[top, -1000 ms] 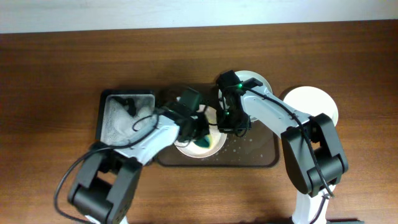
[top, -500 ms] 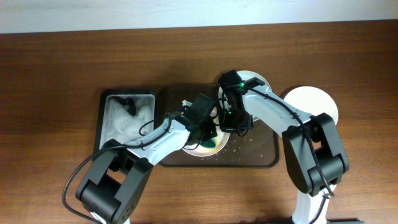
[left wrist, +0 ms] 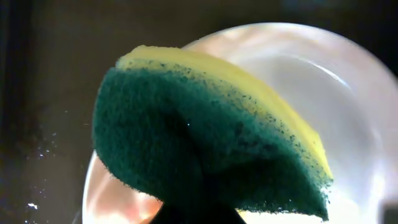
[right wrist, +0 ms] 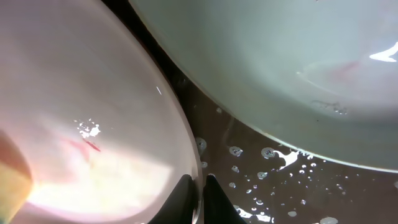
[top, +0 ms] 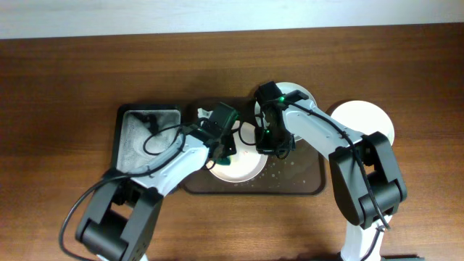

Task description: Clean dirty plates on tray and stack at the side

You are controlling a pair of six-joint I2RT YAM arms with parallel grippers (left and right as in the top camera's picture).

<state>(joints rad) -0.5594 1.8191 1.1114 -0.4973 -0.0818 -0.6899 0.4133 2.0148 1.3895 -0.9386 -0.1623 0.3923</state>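
A white plate [top: 246,161] lies on the dark brown tray [top: 297,181]. My left gripper [top: 225,151] is shut on a green and yellow sponge [left wrist: 205,137] and holds it over this plate's left part [left wrist: 336,93]. My right gripper [right wrist: 200,186] is shut on the plate's right rim [right wrist: 93,124]; a small red smear [right wrist: 87,144] marks the plate. A second plate [top: 296,96] sits at the tray's back and shows in the right wrist view [right wrist: 298,62] with a faint red mark. A third plate [top: 366,123] lies on the table right of the tray.
A smaller black tray [top: 145,138] with white foam stands left of the brown tray. Water drops [right wrist: 267,168] cover the tray floor between the two plates. Brown table [top: 72,72] surrounds everything.
My left gripper swept the sponge to the right across the plate, then back to its left part. The right gripper has kept its hold on the rim.
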